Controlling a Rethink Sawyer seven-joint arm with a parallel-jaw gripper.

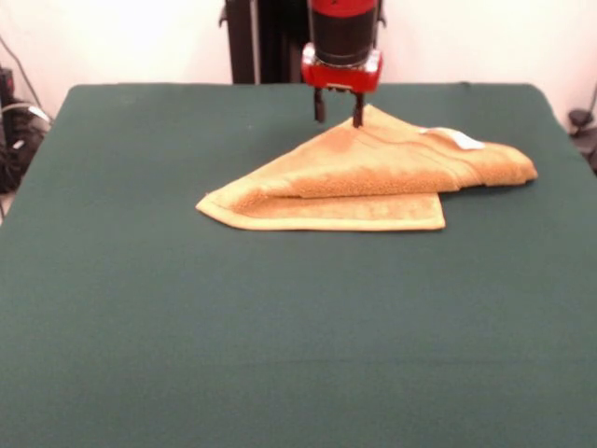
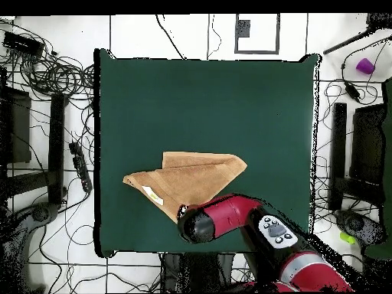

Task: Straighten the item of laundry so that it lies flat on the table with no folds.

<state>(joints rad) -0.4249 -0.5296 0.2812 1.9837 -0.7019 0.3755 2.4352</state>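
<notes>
Beneath the parted, empty jaws of the gripper (image 1: pixel 339 119), a folded yellow towel (image 1: pixel 373 173) is lying on the green table (image 1: pixel 280 336); only its top layer should be pinched and peeled outward

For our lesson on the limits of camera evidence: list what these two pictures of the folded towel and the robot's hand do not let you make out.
- Overhead view: the hand is hidden under the arm, which also covers the towel's corner nearest the robot.
- Front view: the hand stands open at the towel's far corner; touching or just above cannot be told.
- Both views: the lower layer is covered by the folded-over part.
- White tag: any print is too small to read.
</notes>
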